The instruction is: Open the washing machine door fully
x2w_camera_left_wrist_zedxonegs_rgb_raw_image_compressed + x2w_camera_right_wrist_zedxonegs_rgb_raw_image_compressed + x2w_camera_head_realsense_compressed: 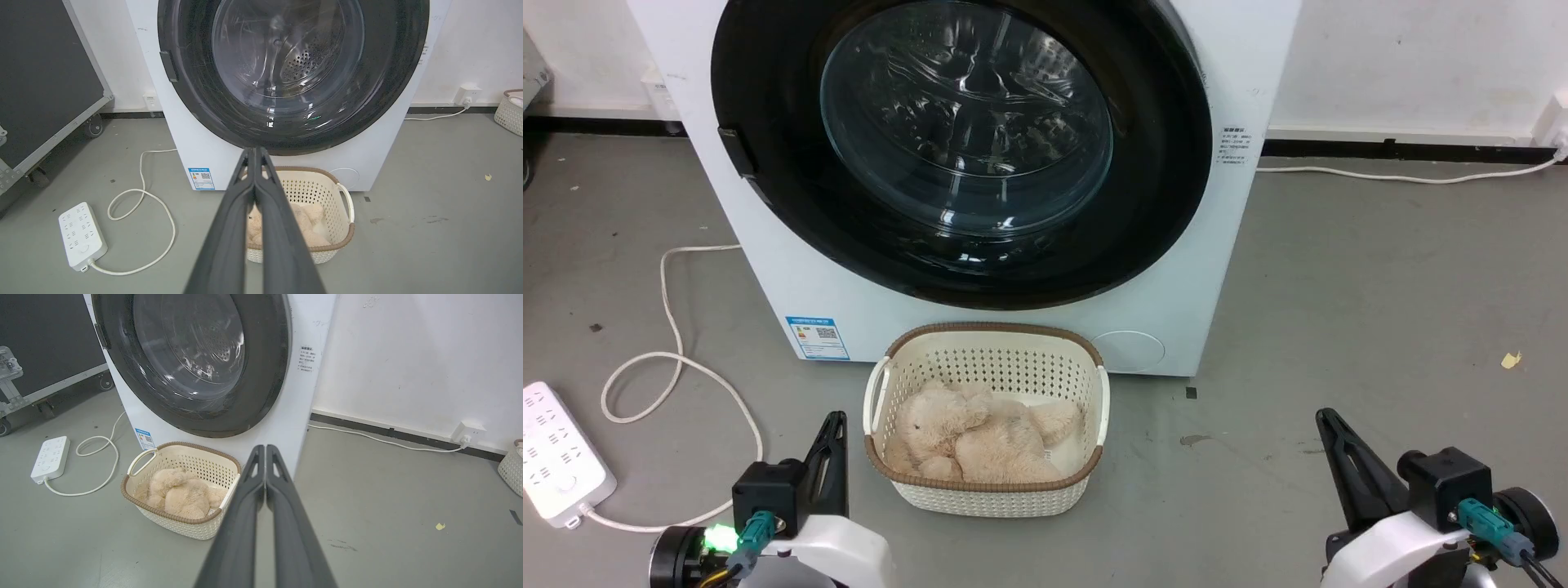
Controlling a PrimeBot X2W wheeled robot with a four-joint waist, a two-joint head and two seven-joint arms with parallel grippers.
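Door status: the washing machine door [964, 147] fills the upper middle of the head view and sits flush against the white machine [768, 269], so I'd call it shut and the job not started. It's a big round slab, nearly as wide as the machine, and with that domed glass in the middle I'd guess it's stiff and fairly heavy, swinging as one rigid piece. The glossy black rim looks slippery and the glass is a bad place to push or pinch. The best spot looks like the small dark tab [737, 151] on the rim at the upper left of the frame. I'm assuming that's the handle side and the hinge is on the right, though I can't see the hinge. The left gripper [832, 445] sits at the lower left and the right gripper [1343, 457] at the lower right, both well away from the door. In the wrist views each one has its fingers pressed together with nothing between them. Watch the basket [988, 331] with the plush bear [980, 437] right below the door, touching or nearly touching the machine. It may crowd a low reach.
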